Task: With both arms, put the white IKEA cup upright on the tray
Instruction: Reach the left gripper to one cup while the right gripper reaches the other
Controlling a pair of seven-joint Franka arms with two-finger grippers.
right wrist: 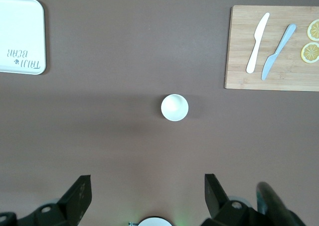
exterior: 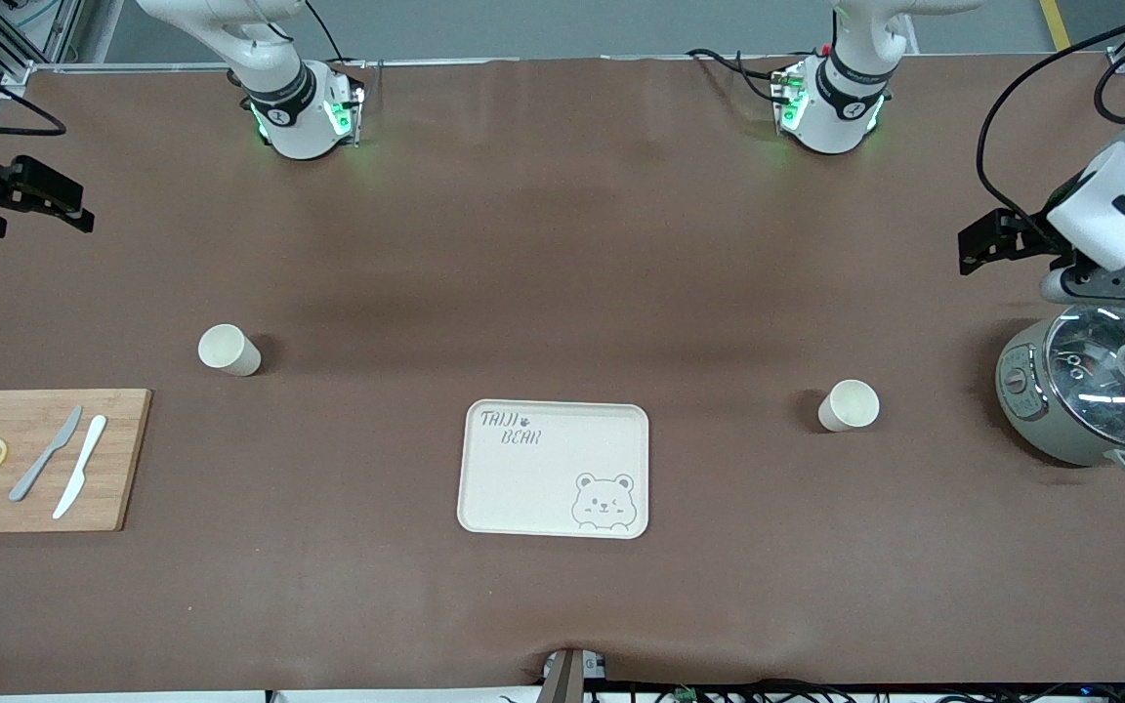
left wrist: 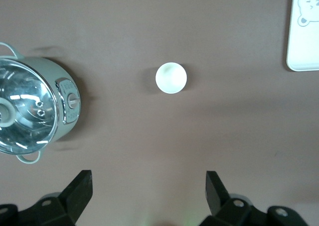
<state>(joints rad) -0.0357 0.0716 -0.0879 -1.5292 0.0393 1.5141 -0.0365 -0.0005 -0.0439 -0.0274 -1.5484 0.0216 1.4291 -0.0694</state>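
Two white cups stand upright on the brown table. One cup (exterior: 229, 350) (right wrist: 174, 107) is toward the right arm's end. The other cup (exterior: 848, 405) (left wrist: 171, 77) is toward the left arm's end. The cream tray (exterior: 555, 469) with the bear face lies between them, nearer the front camera, and holds nothing. Its corner shows in the left wrist view (left wrist: 304, 47) and the right wrist view (right wrist: 20, 34). My left gripper (exterior: 997, 242) (left wrist: 148, 178) is open and empty, up in the air beside the pot. My right gripper (exterior: 30, 193) (right wrist: 148, 182) is open and empty, high over its end of the table.
A grey pot with a glass lid (exterior: 1095, 391) (left wrist: 30, 111) stands at the left arm's end, under the left wrist. A bamboo cutting board (exterior: 123, 459) (right wrist: 239, 61) with two knives and two lemon slices lies at the right arm's end.
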